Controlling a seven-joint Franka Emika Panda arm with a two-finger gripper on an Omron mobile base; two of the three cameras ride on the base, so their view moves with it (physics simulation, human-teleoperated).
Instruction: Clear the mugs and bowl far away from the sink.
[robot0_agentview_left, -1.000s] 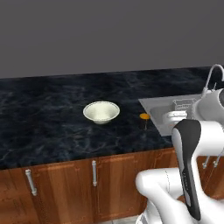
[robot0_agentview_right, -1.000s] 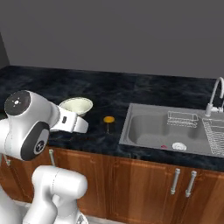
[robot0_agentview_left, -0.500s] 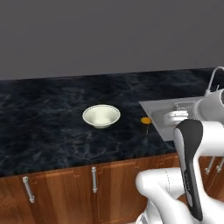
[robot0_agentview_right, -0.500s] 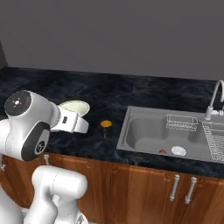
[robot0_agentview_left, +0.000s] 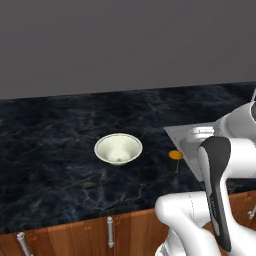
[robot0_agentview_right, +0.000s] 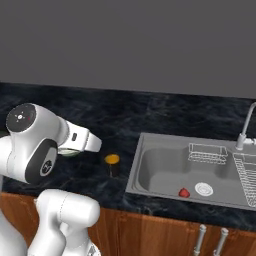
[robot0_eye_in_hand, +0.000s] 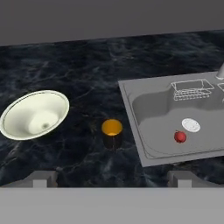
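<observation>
A cream-white bowl (robot0_agentview_left: 118, 149) sits upright on the black counter, left of the sink. It lies at the left in the hand view, bowl (robot0_eye_in_hand: 35, 114), and its rim just peeks from behind my arm, bowl (robot0_agentview_right: 70, 151). A small dark mug (robot0_agentview_left: 175, 159) with an orange-yellow top stands between the bowl and the sink's left edge, mug (robot0_agentview_right: 112, 164), mug (robot0_eye_in_hand: 112, 132). The grey steel sink (robot0_agentview_right: 165, 172), sink (robot0_eye_in_hand: 151, 109) is to the right. My gripper (robot0_eye_in_hand: 111, 179) is open above the counter's front, in line with the mug, its fingertips (robot0_eye_in_hand: 41, 178) wide apart and holding nothing.
In the sink lie a small red thing (robot0_eye_in_hand: 180, 137) beside the round drain (robot0_eye_in_hand: 190, 124), and a wire basket (robot0_eye_in_hand: 190, 89) at the back. A faucet (robot0_agentview_right: 247, 125) and ribbed rack (robot0_agentview_right: 247, 172) stand at its right. Wooden cabinet fronts (robot0_agentview_left: 75, 235) run below the counter.
Both base views have shifted: the counter, bowl and mug now sit lower and nearer, so the base has moved in. Bowl and mug keep their places; the gripper stays open.
</observation>
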